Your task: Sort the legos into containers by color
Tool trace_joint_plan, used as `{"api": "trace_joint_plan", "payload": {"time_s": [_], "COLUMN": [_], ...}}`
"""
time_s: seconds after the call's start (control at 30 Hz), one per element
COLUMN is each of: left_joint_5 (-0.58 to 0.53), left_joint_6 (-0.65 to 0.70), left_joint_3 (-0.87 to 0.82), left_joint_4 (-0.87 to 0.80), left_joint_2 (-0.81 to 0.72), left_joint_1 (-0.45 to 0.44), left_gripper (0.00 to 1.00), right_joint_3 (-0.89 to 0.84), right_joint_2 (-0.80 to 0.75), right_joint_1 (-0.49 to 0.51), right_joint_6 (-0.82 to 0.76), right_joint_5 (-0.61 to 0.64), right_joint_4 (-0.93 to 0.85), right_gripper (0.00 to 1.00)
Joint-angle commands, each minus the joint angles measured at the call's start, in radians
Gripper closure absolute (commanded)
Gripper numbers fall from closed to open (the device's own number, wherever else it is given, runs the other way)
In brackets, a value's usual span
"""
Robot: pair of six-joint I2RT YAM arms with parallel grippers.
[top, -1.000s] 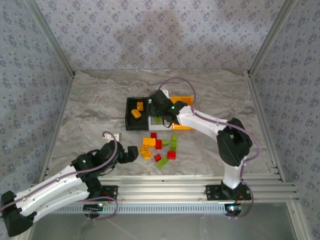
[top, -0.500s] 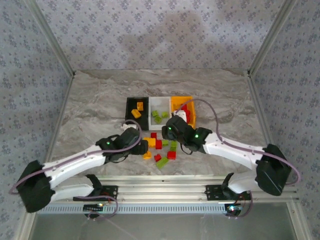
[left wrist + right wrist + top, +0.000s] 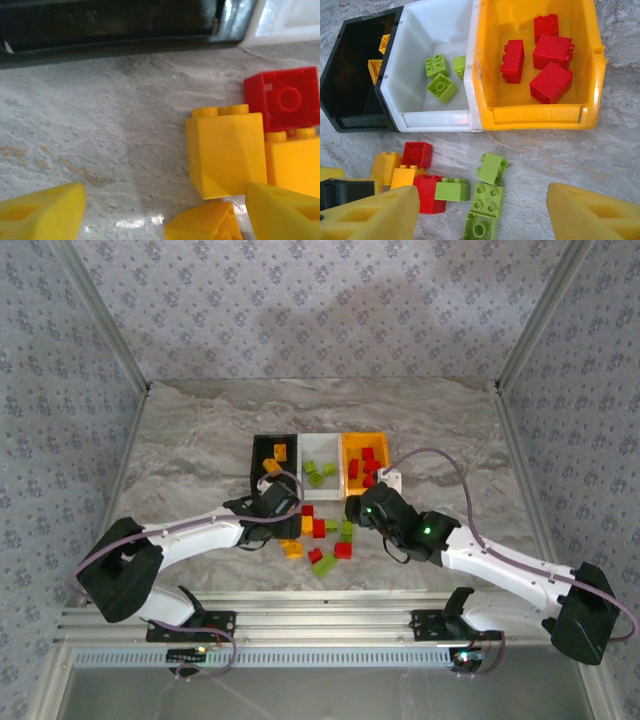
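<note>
Showing grey veined marbled tabletop [image 3: 190, 440], filling whole floor of cell. Standing round three sides: walls [image 3: 320, 300] wearing blue-grey floral print. Slanting up at back corners: metal frame posts [image 3: 107, 325]. Running along near edge: slotted aluminium rails [image 3: 330, 602].

Three open bins stand joined in a row. The black bin [image 3: 345, 80] holds orange-yellow bricks [image 3: 374, 70], the white bin [image 3: 420, 35] lime green bricks [image 3: 441, 87], the orange-yellow bin [image 3: 535, 114] red bricks [image 3: 551, 82]. Mixed loose legos [image 3: 487, 200] lie scattered just before the white bin.

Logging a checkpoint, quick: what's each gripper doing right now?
Left gripper: open, nothing gripped, a yellow brick just ahead of it.
Right gripper: open, empty.
</note>
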Motion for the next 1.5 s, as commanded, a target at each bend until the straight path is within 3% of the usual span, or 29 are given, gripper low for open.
{"api": "trace_joint_plan", "payload": {"time_s": [0.0,0.17,0.37,0.6,0.83,1.1,1.27,1.47], "left_joint_5": [-0.035,-0.013,0.071,0.002,-0.046,-0.048,-0.043,-0.022], "left_joint_6": [-0.013,-0.006,0.0,0.057,0.099,0.098,0.071,0.019], "left_joint_3": [-0.056,-0.119,-0.066,0.025,0.087,0.07,0.05,0.038], "left_joint_4": [-0.043,-0.072,-0.072,-0.035,-0.007,0.009,-0.022,-0.105], "left_joint_2": [-0.037,-0.171,-0.268,-0.096,0.096,0.126,0.055,-0.189], "left_joint_1": [0.042,0.095,0.073,0.064,0.072,0.071,0.052,0.027], "left_gripper": [0.18,0.18,0.15,0.14,0.27,0.52,0.62,0.62], "right_joint_3": [-0.013,-0.023,-0.026,-0.046,-0.054,-0.069,-0.072,-0.088], "right_joint_2": [-0.024,-0.025,-0.029,-0.057,-0.11,-0.146,-0.143,-0.147], "right_joint_1": [-0.006,-0.006,-0.008,-0.006,-0.006,-0.01,-0.014,-0.015], "right_joint_6": [0.022,0.023,0.024,0.038,0.045,0.05,0.053,0.059], "right_joint_5": [0.036,0.035,0.033,0.036,0.05,0.059,0.056,0.053], "right_joint_4": [-0.02,-0.003,0.0,-0.008,-0.036,-0.045,-0.04,-0.025], "right_gripper": [0.3,0.3,0.3,0.3,0.3,0.29,0.29,0.29]}}
